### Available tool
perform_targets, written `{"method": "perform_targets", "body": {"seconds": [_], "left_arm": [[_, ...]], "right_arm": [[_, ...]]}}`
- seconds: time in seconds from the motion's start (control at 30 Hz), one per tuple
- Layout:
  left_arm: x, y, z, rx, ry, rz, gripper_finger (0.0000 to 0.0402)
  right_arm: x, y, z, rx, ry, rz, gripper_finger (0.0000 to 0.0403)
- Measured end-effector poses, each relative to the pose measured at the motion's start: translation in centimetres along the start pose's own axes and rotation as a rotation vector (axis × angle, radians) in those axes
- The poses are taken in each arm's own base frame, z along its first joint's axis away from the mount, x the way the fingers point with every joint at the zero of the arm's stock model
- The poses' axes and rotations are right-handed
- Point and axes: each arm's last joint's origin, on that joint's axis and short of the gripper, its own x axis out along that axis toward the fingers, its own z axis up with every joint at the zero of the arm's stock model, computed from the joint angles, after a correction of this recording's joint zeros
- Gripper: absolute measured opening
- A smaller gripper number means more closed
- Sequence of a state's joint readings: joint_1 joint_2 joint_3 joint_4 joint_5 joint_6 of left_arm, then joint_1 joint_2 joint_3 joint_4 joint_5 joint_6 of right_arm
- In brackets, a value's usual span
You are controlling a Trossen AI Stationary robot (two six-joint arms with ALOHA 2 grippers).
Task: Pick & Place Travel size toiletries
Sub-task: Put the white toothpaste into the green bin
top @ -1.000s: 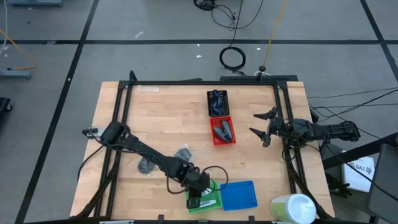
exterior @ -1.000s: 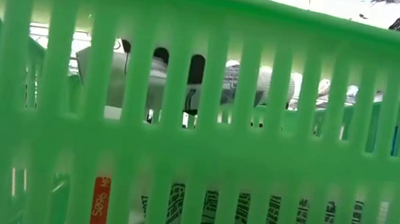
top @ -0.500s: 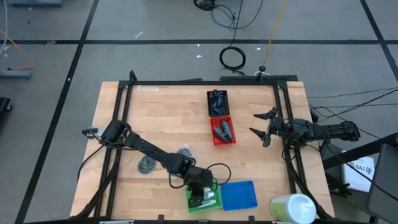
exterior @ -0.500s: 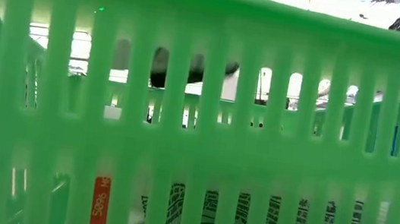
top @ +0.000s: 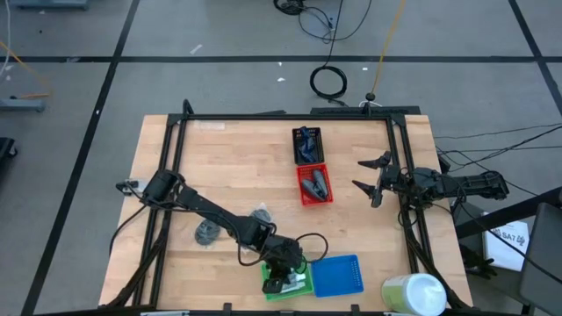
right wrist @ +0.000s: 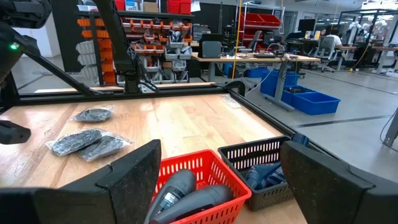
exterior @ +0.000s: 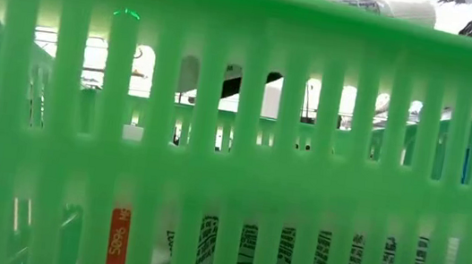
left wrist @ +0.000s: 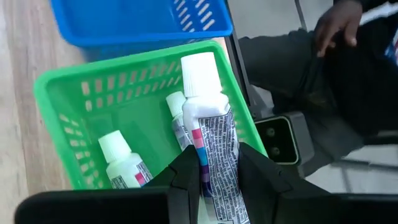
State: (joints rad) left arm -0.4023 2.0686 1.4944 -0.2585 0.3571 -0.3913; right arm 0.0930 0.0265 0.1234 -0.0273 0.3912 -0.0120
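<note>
Gripping a white tube (left wrist: 208,134) with unreadable print, left gripper (left wrist: 214,177) overhangs green basket (left wrist: 74,93).

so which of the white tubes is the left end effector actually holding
The biggest white tube, pinched between the left end effector fingers over the green basket. The other two tubes lie loose inside that basket, clear of the fingers.

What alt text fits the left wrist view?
The left gripper holds a white tube above a green basket with two more tubes inside. A blue basket sits beside it, and a person's hand shows beyond the table.
</note>
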Motion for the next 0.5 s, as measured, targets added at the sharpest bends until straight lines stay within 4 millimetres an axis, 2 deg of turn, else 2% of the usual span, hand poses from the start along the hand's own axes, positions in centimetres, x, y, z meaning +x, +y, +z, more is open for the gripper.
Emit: {"method": "perform_targets", "body": {"seconds": [0.17,0.3,0.4,0.5], "left_arm": [[0.0,0.01,-0.08,-0.024,0.01,-0.005,0.0086],[-0.17,0.41,0.1,-0.122,0.008,-0.007,0.0088],[-0.2,0.48,0.14,-0.143,0.006,-0.005,0.0111],[-0.16,0.39,0.1,-0.146,0.008,-0.008,0.0157]], "right_arm": [[0.0,0.0,0.0,0.0,0.0,0.0,0.0318],[0.0,0.0,0.0,0.0,0.0,0.0,0.0318],[0.0,0.0,0.0,0.0,0.0,0.0,0.0318],[0.0,0.0,0.0,0.0,0.0,0.0,0.0318]]}}
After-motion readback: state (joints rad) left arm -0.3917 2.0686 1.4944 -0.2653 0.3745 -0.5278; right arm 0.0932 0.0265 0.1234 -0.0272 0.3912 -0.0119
